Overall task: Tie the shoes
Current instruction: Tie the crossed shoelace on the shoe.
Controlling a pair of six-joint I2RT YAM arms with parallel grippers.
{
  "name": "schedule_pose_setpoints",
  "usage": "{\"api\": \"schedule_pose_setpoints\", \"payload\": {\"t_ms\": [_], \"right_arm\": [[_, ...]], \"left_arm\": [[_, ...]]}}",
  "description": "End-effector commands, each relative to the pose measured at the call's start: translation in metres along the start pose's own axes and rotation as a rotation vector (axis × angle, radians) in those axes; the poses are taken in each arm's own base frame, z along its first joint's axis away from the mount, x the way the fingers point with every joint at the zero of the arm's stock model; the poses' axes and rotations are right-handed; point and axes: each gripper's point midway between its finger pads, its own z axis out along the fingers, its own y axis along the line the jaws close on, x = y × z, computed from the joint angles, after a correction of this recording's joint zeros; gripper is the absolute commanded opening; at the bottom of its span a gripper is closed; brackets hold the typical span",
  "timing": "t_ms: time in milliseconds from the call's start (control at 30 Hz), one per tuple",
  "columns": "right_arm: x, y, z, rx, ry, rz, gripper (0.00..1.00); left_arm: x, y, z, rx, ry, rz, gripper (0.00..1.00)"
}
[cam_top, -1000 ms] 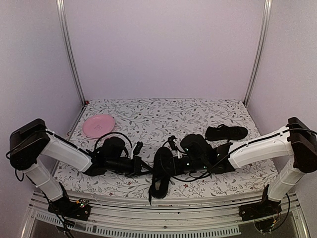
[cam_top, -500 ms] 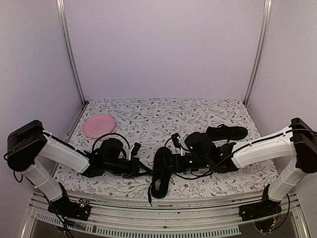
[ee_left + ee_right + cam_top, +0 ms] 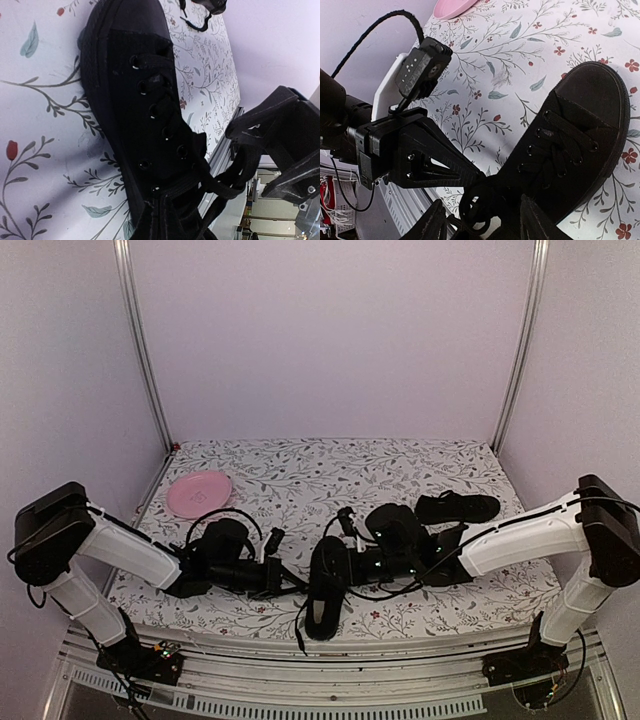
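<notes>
One black shoe (image 3: 322,590) lies toe toward the back near the table's front edge, between my two grippers. My left gripper (image 3: 283,578) is shut on a lace (image 3: 220,180) at the shoe's ankle end; in the left wrist view its fingers (image 3: 159,212) pinch together over the lace. My right gripper (image 3: 482,207) stands open on the shoe's other side, a loose lace loop (image 3: 480,200) lying between its spread fingers without being pinched. The second shoe (image 3: 457,507) lies on its own at the right, behind my right arm.
A pink plate (image 3: 198,492) sits at the back left. The table's front edge (image 3: 330,640) runs just below the near shoe, and a lace end (image 3: 300,635) hangs over it. My left gripper's body (image 3: 420,160) is close beside the right one.
My right gripper has opened and let go of the lace it was holding. That arm pulled a little right, then came back toward the shoe. The left gripper stays shut.
</notes>
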Motion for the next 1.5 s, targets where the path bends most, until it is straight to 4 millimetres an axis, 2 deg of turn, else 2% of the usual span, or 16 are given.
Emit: {"api": "schedule_pose_setpoints", "payload": {"t_ms": [0,233,433,567,733,867,1467], "right_arm": [[-0.017,0.008,0.007,-0.004,-0.035,-0.033,0.51],[-0.02,0.0,0.02,0.055,-0.025,-0.057,0.47],[-0.028,0.003,0.019,0.057,-0.047,-0.065,0.12],[-0.04,-0.007,0.017,0.099,-0.074,-0.025,0.04],[-0.047,-0.036,0.018,0.162,-0.082,0.075,0.03],[-0.046,-0.051,0.02,0.186,-0.085,0.121,0.03],[-0.039,-0.086,0.019,0.243,-0.088,0.212,0.02]], "left_arm": [[-0.003,-0.005,0.0,0.014,-0.005,0.016,0.0],[-0.005,-0.006,0.0,0.017,-0.006,0.017,0.0],[-0.003,-0.004,0.001,0.013,-0.002,0.015,0.0],[-0.002,-0.002,0.002,0.013,0.003,0.013,0.0],[-0.001,-0.001,0.003,0.012,0.007,0.011,0.0],[0.0,0.001,0.003,0.009,0.009,0.01,0.0],[0.013,0.018,-0.008,-0.036,0.006,-0.034,0.0]]}}
